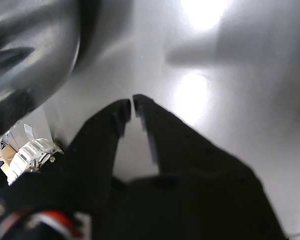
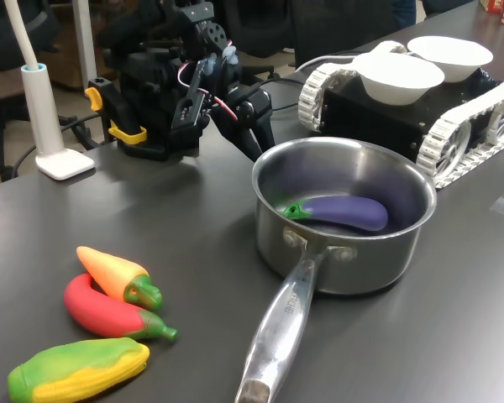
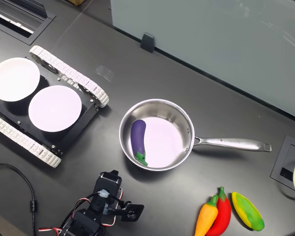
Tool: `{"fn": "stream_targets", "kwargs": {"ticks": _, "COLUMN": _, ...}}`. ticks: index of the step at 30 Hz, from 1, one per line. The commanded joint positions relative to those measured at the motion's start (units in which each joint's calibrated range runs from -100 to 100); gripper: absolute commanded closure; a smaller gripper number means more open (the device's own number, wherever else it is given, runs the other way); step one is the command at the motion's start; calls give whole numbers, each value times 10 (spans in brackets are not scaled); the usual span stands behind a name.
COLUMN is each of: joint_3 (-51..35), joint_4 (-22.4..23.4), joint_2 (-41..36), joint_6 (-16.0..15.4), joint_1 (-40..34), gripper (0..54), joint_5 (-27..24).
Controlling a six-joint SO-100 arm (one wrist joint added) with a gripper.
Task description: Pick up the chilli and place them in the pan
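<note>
Wrist view: the gripper [image 1: 131, 106] is seen from behind, its two black fingers nearly meeting at the tips, with nothing held between them. The curved steel wall of the pan [image 1: 25, 55] lies close beside it on the dark table [image 1: 250, 100]. The chilli is not in this picture.

First exterior view: the arm [image 2: 185, 84] is folded at the far edge of the table, just behind the pan [image 2: 344, 214], which already holds a purple eggplant [image 2: 344, 211]. The chilli [image 2: 105, 311] lies near the front edge, touching an orange-yellow pepper toy [image 2: 118, 273] and just beside a corn toy [image 2: 80, 369].

Second exterior view: the chilli [image 3: 222, 216] is wedged between the pepper toy [image 3: 206, 216] and the corn [image 3: 247, 211], well apart from the gripper [image 3: 130, 210].

Judgement: the reach has not begun. The jaws should be opened wide before descent, and the chilli is best approached across its middle, with the fingers set into the gaps on each side so that the neighbours are not dragged along.
</note>
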Motion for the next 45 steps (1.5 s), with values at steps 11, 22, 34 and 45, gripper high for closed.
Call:
{"fn": "stream_targets", "kwargs": {"ticks": 11, "joint_3": -19, "joint_4": -12, "joint_2": -7, "joint_6": -7, "joint_1": 17, "gripper": 536, "joint_5": 16}}
{"fn": "stream_targets", "kwargs": {"ticks": 22, "joint_3": -19, "joint_4": -12, "joint_2": -7, "joint_6": -7, "joint_1": 17, "gripper": 535, "joint_5": 15}}
{"fn": "stream_targets", "kwargs": {"ticks": 34, "joint_3": -20, "joint_4": -12, "joint_2": -7, "joint_6": -7, "joint_1": 17, "gripper": 530, "joint_5": 16}}
{"fn": "stream_targets", "kwargs": {"ticks": 45, "joint_3": -29, "joint_4": -1, "joint_2": -6, "joint_6": -7, "joint_1": 22, "gripper": 533, "joint_5": 16}}
